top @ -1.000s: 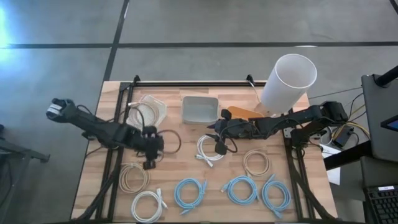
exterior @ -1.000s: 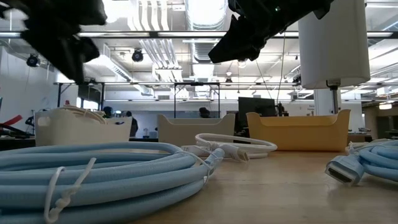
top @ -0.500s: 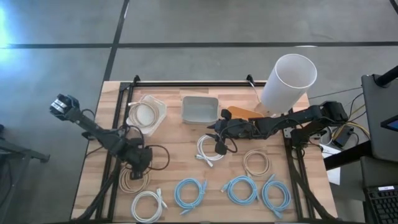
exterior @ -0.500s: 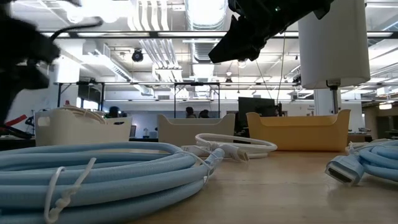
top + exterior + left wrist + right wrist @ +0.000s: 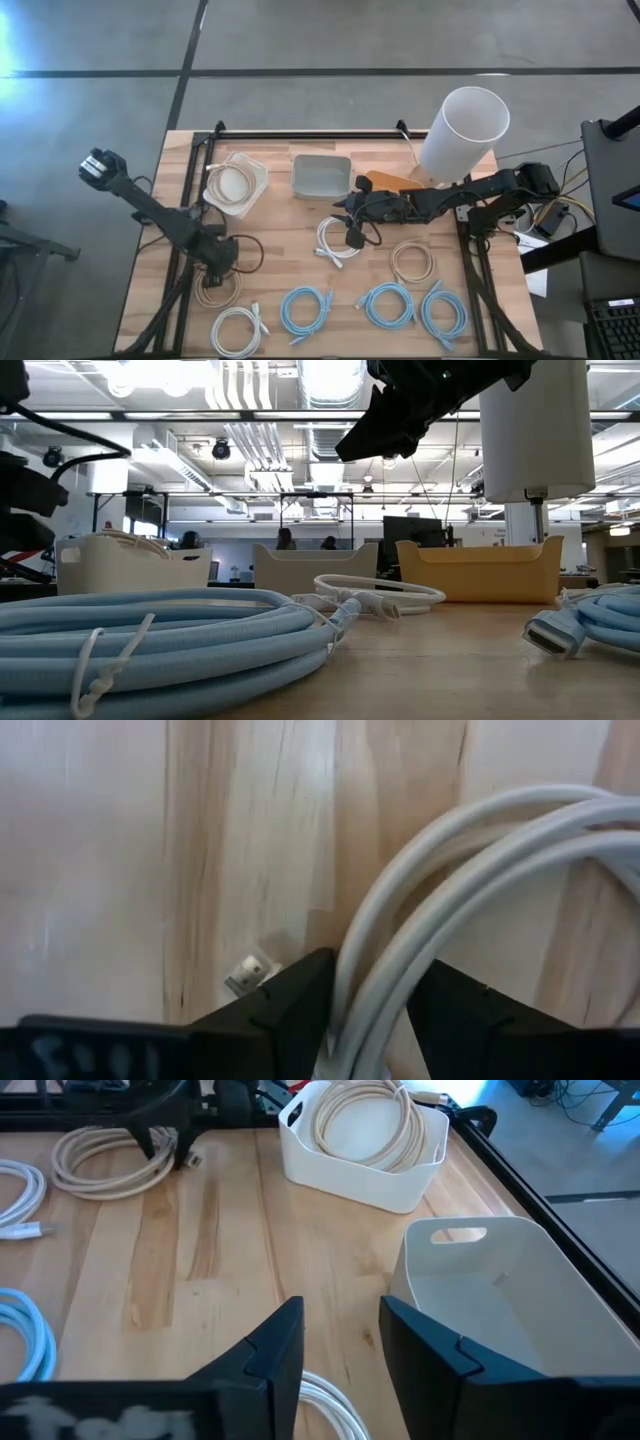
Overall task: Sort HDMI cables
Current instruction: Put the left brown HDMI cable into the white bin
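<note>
Wooden table (image 5: 290, 215), HDMI cables spread over it. Far left: left gripper (image 5: 216, 262) down on beige coil (image 5: 212, 290), fingers (image 5: 290, 1005) spread astride its strands. White bin (image 5: 235, 182) behind, holding another beige coil (image 5: 365, 1118). White coil (image 5: 238, 328) at front left. Grey bin (image 5: 322, 175) empty, mid-table. Right gripper (image 5: 350, 222) hovering over white cable (image 5: 335, 240), jaws parted. Three light blue coils (image 5: 306, 308) along front; tan coil (image 5: 411, 262) right.
</note>
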`<action>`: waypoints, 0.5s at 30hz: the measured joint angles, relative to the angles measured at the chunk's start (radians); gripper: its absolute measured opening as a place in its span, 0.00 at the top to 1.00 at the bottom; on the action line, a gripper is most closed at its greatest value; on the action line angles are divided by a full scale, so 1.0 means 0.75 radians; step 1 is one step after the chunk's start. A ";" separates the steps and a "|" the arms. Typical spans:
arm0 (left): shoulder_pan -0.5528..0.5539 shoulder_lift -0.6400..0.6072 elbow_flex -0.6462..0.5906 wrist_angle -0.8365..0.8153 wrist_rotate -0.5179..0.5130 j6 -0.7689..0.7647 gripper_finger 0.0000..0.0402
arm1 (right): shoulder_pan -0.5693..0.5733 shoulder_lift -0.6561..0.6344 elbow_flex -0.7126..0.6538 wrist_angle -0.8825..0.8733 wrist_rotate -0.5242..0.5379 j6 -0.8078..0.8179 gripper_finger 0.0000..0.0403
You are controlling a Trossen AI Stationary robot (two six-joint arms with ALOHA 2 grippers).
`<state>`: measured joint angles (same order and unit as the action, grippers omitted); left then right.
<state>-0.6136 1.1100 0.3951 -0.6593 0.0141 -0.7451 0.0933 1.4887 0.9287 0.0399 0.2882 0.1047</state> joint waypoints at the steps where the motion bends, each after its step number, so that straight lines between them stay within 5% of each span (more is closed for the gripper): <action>1: 0.000 0.002 -0.010 0.008 -0.002 -0.003 0.58 | 0.000 0.000 0.000 0.000 0.000 0.000 0.69; 5: 0.001 0.001 -0.032 0.016 -0.014 -0.045 0.65 | 0.000 0.000 -0.001 0.000 0.000 0.000 0.69; 11: 0.000 0.000 0.013 -0.005 -0.026 -0.067 0.91 | 0.000 0.000 -0.002 0.000 0.000 -0.003 0.67; 15: -0.002 0.007 0.104 -0.034 -0.120 -0.067 0.93 | 0.000 0.000 -0.003 0.001 0.000 -0.003 0.68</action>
<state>-0.6149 1.1156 0.4733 -0.6847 -0.0755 -0.7950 0.0933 1.4887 0.9268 0.0402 0.2882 0.1024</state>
